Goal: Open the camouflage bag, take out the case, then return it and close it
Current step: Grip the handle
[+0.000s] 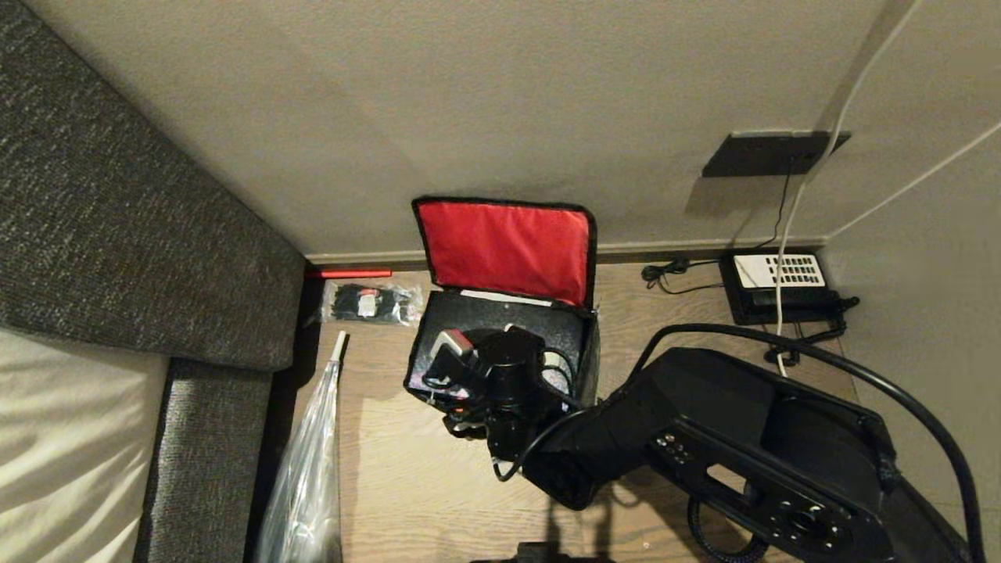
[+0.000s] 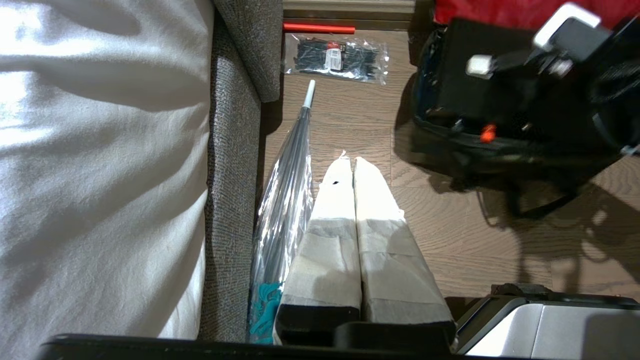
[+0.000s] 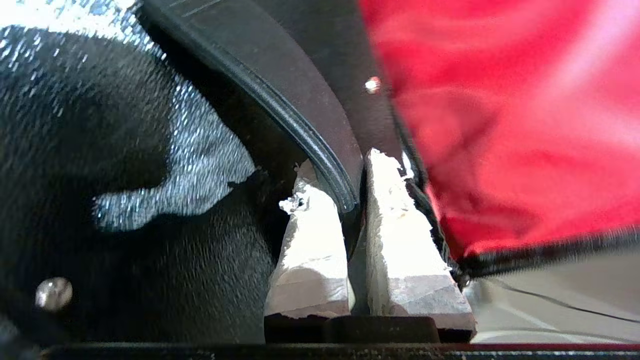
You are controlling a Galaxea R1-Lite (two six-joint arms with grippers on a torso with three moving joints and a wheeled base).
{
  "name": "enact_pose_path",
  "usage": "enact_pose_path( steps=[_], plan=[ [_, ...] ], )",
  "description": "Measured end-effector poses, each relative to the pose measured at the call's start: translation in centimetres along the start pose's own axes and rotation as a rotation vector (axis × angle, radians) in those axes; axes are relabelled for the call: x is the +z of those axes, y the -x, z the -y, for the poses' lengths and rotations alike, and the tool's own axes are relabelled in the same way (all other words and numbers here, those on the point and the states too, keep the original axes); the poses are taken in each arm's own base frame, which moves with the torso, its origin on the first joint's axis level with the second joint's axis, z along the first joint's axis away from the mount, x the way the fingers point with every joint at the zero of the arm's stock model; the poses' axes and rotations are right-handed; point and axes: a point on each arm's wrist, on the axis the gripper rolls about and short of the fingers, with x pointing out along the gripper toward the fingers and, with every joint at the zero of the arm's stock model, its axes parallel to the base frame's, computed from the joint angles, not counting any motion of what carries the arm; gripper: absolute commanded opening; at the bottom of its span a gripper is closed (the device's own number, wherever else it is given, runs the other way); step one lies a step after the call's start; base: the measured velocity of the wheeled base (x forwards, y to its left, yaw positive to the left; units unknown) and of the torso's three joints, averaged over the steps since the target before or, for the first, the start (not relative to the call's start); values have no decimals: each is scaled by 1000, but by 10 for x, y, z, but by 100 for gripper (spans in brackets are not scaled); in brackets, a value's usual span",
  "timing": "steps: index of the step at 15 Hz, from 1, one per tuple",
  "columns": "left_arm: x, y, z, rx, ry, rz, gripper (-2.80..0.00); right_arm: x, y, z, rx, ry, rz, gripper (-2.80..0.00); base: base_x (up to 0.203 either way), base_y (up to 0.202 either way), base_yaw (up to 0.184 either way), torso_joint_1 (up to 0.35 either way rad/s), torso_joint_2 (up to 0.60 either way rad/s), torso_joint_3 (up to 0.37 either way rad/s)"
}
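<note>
The camouflage bag (image 1: pixel 567 332) stands open on the wooden floor by the wall, its red-lined lid (image 1: pixel 508 246) upright and its inside black. My right arm (image 1: pixel 704 438) reaches over it from the right, wrist down in the opening. In the right wrist view my right gripper (image 3: pixel 345 165) is shut on the ridged edge of a flat black case (image 3: pixel 310 90), beside the red lining (image 3: pixel 500 125). The left wrist view has the bag (image 2: pixel 465 90) on the floor ahead. My left gripper (image 2: pixel 352 162) hangs parked and shut, holding nothing, above the floor.
A grey sofa edge (image 1: pixel 117 234) runs along the left. A wrapped umbrella (image 1: pixel 309 469) lies beside it. A clear packet of black cable ties (image 1: pixel 367 303) and a red stick (image 1: pixel 348 274) sit by the wall. A black desk phone (image 1: pixel 782 285) with cables stands at the right.
</note>
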Motion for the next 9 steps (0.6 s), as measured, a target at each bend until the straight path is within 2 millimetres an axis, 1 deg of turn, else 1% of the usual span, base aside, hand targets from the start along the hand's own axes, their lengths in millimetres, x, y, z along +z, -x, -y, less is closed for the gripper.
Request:
enact_pose_path(
  steps=[4, 9],
  plan=[
    [0, 0, 0, 0, 0, 0, -280, -4, -6, -17, 90, -19, 33, -280, 0, 0, 0, 0, 0, 0],
    [0, 0, 0, 0, 0, 0, -280, -12, -13, -31, 107, -32, 14, -280, 0, 0, 0, 0, 0, 0]
  ],
)
